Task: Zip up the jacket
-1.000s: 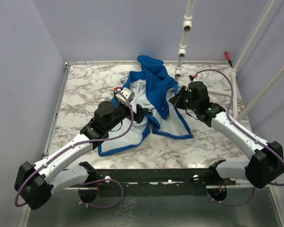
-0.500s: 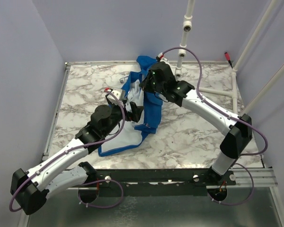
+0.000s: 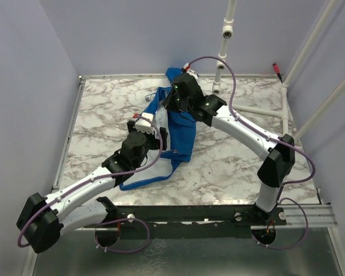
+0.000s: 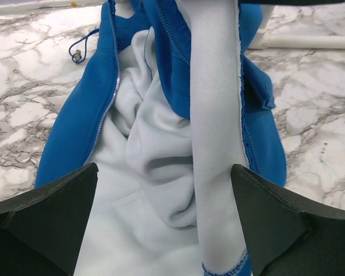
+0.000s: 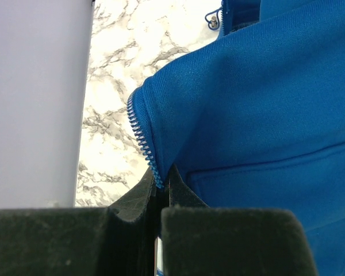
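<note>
Two pincers work the jacket (image 3: 181,141), bunched mid-bench (image 3: 103,103) with its inside showing. See the right pincer (image 5: 161,184) clamped on the zipper edge (image 5: 139,138) (nice, right at the teeth), while the left pincer (image 4: 164,167) hangs spread wide above the pale lining (image 4: 149,190), gripping nothing. Best move, I'd say: lay that edge flat beside the other zipper row (image 4: 106,98), untwisted, before joining them.
</note>
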### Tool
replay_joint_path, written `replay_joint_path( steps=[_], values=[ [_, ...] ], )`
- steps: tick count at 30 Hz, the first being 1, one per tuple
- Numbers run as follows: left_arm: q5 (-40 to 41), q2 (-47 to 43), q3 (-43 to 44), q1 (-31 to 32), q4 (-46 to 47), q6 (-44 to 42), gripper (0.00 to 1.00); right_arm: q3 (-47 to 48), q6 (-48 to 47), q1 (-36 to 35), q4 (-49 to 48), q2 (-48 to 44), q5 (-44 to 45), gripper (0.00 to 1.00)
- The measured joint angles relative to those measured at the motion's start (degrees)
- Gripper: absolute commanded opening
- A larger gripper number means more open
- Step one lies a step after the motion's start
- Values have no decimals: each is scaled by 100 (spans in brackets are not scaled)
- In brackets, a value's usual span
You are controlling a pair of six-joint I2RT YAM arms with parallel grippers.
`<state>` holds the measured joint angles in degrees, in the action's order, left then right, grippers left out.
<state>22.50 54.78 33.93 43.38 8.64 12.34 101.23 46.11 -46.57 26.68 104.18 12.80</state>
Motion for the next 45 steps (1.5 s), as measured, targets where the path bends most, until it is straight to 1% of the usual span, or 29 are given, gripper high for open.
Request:
replay_joint_path(
  steps=[2,6,9,15,19,22,25,29,33,37,40,41,42,45],
  values=[
    [155,260,0,42,109,-59,99,46,15,0,4,46,-2,1],
    [184,457,2,63,190,-17,99,61,37,-11,15,133,0,1],
    [31,490,13,63,201,98,99,61,35,-13,24,146,2,1],
    [-538,459,35,66,199,540,99,59,33,-24,22,146,31,0],
    [-544,553,35,149,291,693,99,59,35,-24,20,146,28,1],
    [-450,750,70,286,382,682,99,59,35,-24,20,146,28,0],
    [11,1005,122,483,520,535,99,59,35,-24,13,146,28,1],
    [601,1266,122,553,745,227,89,35,35,-26,-4,146,31,1],
    [1032,1338,122,551,887,-149,77,26,-2,-24,-2,146,90,1],
    [1316,1283,122,551,973,-573,70,15,-74,-24,-2,146,153,1],
    [1270,1054,118,551,973,-907,53,-24,-122,-15,-4,142,155,0],
    [1189,944,101,551,986,-1012,45,-39,-144,-7,-7,142,153,1],
    [1086,756,55,551,1014,-1108,39,-50,-166,13,-7,140,151,1],
    [815,251,-125,551,1108,-1351,27,-122,-223,101,-9,116,98,1]
  ],
)
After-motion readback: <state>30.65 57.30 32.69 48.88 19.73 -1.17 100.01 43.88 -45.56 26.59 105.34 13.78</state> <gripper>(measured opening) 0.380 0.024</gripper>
